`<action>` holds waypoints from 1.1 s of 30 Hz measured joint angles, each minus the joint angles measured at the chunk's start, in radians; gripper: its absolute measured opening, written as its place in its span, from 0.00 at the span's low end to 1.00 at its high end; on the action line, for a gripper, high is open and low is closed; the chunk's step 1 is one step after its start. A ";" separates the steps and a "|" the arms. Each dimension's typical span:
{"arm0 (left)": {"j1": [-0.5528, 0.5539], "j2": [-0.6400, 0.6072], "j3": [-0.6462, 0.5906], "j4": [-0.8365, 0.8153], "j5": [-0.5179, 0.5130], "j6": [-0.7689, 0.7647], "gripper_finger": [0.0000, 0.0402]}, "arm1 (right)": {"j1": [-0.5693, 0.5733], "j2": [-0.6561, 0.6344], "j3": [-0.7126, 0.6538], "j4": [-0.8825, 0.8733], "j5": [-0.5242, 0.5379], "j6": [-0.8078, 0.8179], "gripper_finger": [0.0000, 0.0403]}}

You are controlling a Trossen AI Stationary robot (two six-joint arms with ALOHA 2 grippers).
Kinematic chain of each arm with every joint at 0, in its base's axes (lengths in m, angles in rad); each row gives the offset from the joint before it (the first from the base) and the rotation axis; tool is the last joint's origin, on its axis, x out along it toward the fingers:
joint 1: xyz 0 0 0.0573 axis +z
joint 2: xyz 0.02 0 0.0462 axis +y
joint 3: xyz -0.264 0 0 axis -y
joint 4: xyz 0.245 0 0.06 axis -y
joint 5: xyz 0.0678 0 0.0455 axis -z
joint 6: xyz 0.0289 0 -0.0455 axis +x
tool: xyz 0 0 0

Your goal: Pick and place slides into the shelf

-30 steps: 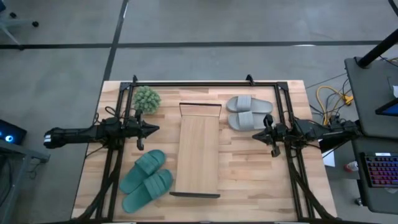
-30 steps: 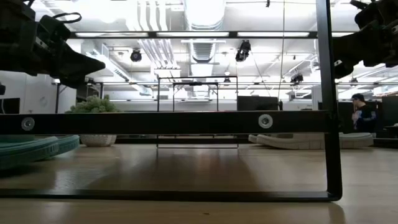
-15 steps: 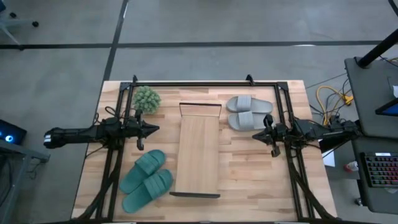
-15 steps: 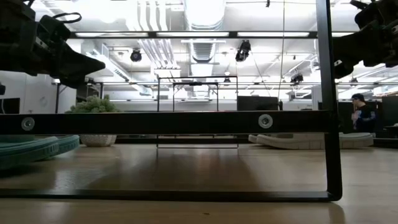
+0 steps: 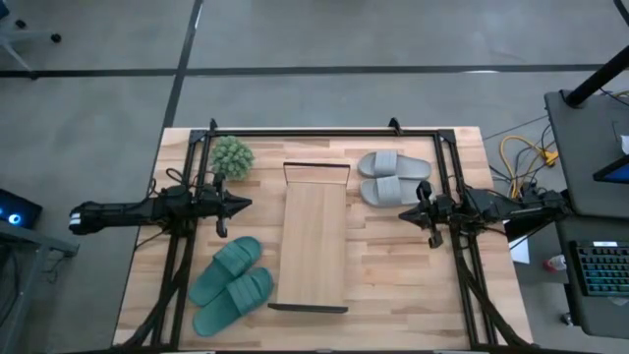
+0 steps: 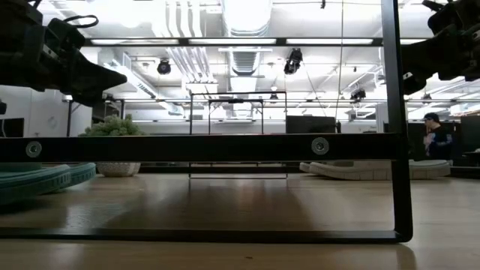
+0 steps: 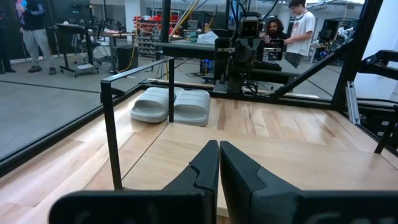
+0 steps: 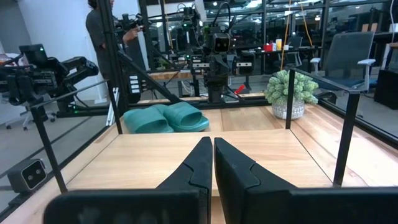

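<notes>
The left pincer (image 5: 242, 204) is clenched on nothing, hovering over the desk (image 5: 393, 275) just beside the shelf (image 5: 314, 246); the right pincer (image 5: 405, 212) is likewise clenched and empty at the shelf's opposite long side. The bare shelf plank lies between the two pincers. The teal-green slides (image 5: 231, 283) lie on the desk near the left pincer, beside the shelf; the light grey slides (image 5: 393, 177) lie close to the right pincer. A small potted plant (image 5: 232, 155) stands near the left pincer
</notes>
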 joint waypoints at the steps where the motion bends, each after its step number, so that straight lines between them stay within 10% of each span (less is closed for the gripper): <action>1: 0.000 0.000 0.000 0.000 0.000 0.000 0.00 | 0.000 0.000 0.000 0.000 0.000 0.000 0.02; 20: 0.000 0.000 0.000 0.005 0.000 -0.033 0.00 | 0.000 0.000 0.000 0.002 0.000 0.561 0.02; 29: 0.000 0.000 0.000 0.053 0.000 -0.960 0.00 | 0.000 0.000 0.000 0.002 0.052 1.169 0.02; 33: 0.000 0.000 0.000 0.053 -0.033 -1.120 0.00 | 0.000 0.000 0.000 0.001 0.069 1.284 0.02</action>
